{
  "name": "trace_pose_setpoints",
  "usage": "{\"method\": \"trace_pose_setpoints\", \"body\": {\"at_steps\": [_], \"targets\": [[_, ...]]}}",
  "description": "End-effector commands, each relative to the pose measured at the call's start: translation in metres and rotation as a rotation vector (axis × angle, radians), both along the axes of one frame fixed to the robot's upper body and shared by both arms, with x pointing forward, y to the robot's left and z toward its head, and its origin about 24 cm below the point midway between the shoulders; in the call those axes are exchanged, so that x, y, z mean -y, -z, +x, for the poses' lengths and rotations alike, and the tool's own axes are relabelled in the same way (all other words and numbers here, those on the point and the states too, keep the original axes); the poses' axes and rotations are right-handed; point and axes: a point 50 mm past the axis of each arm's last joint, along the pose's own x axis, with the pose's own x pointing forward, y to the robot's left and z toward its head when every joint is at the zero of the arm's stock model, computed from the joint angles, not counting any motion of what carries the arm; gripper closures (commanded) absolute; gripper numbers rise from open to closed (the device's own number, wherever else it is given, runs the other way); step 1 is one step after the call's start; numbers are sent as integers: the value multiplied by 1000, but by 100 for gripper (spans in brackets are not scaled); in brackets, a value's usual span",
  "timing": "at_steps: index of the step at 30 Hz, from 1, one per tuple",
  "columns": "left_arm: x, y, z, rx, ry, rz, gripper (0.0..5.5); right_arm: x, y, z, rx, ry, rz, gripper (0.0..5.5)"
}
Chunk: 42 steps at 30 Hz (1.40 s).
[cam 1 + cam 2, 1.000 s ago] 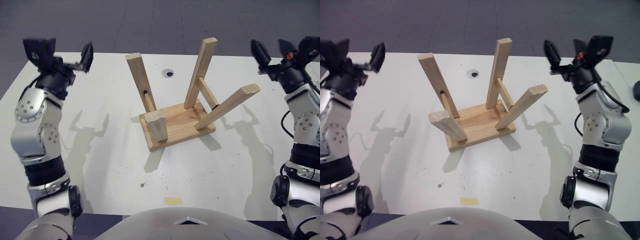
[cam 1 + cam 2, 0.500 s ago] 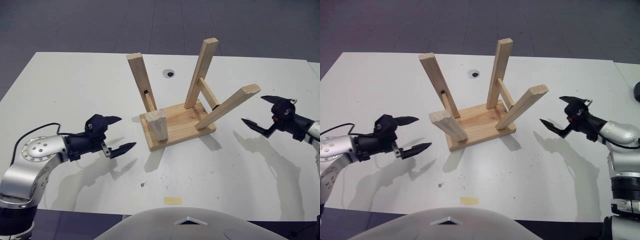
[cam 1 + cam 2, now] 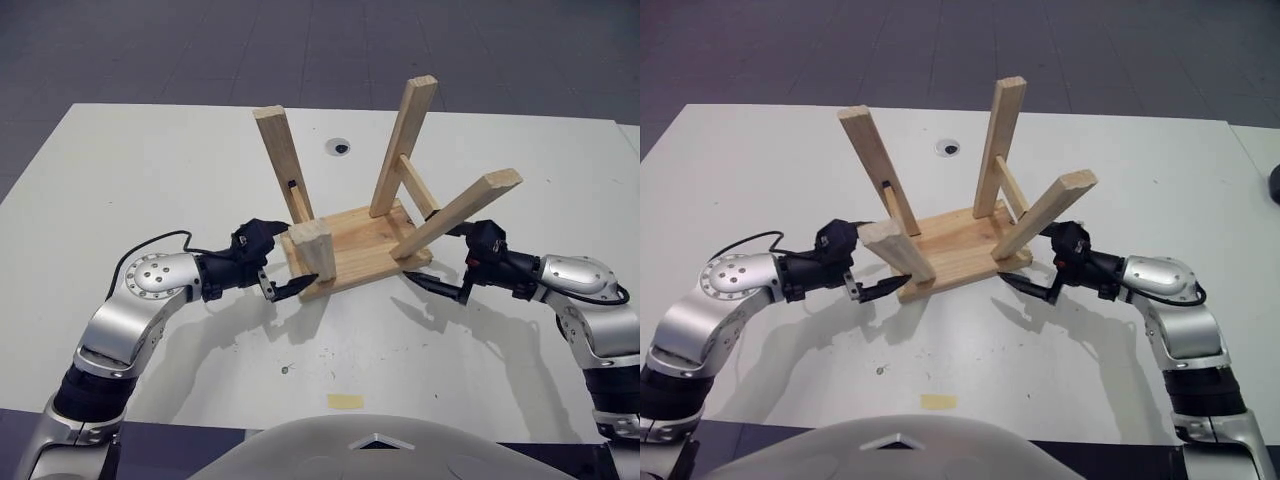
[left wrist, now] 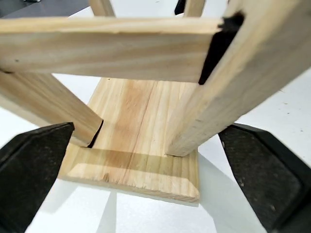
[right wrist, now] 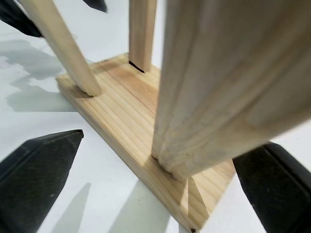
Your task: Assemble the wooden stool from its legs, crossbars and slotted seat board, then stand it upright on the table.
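While both forearms lie low over the white table [image 3: 150, 170], the black two-finger left gripper [image 3: 295, 258] and right gripper [image 3: 432, 256] gape wide, empty, flanking one pale wooden seat board [image 3: 365, 240] lying flat mid-table, its four square legs [image 3: 283, 160] and two crossbars [image 3: 415, 188] pointing upward.

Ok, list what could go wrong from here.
The right leg leans far out and could slip loose when flipped. The open left end effector and right end effector flank the seat close beside legs, so closing may knock one. The seat lies flat on the table, leaving little edge to grip.
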Motion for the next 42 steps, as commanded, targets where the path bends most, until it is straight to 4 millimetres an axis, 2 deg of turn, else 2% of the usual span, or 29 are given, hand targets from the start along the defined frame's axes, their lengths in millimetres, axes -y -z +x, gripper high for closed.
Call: {"method": "trace_pose_setpoints", "body": {"at_steps": [1, 3, 7, 12, 16, 19, 23, 32, 34, 36, 42], "targets": [[-9, -4, 15, 44, -57, 19, 13, 1, -1, -17, -102, -25, 8, 10], [-8, -4, 17, 44, -42, 18, 13, 0, 0, -19, -115, -12, 13, 10], [-6, -8, 16, 25, 2, -9, 13, 2, 3, -11, -37, 67, -8, 10], [-1, -9, 21, -73, 83, -131, 13, 3, 8, -6, -44, 134, 52, 10], [-2, -3, 32, -104, 126, -107, 71, 0, 12, 2, -82, 123, 108, 10], [3, 3, 40, -135, 164, -112, 126, -2, 17, 5, -101, 117, 116, 60], [3, 13, 40, -179, 187, -95, 194, -7, 20, 15, -157, 85, 157, 125], [2, 20, 37, -261, 184, -153, 356, -7, 25, 8, -329, 34, 202, 281], [3, 17, 35, -288, 190, -182, 389, -8, 22, 6, -379, 16, 240, 316], [4, 12, 31, -331, 197, -236, 391, -9, 15, 5, -422, 6, 303, 345], [-6, -20, 15, -499, 208, -447, 417, -15, -12, 3, -528, 13, 606, 366]]}}
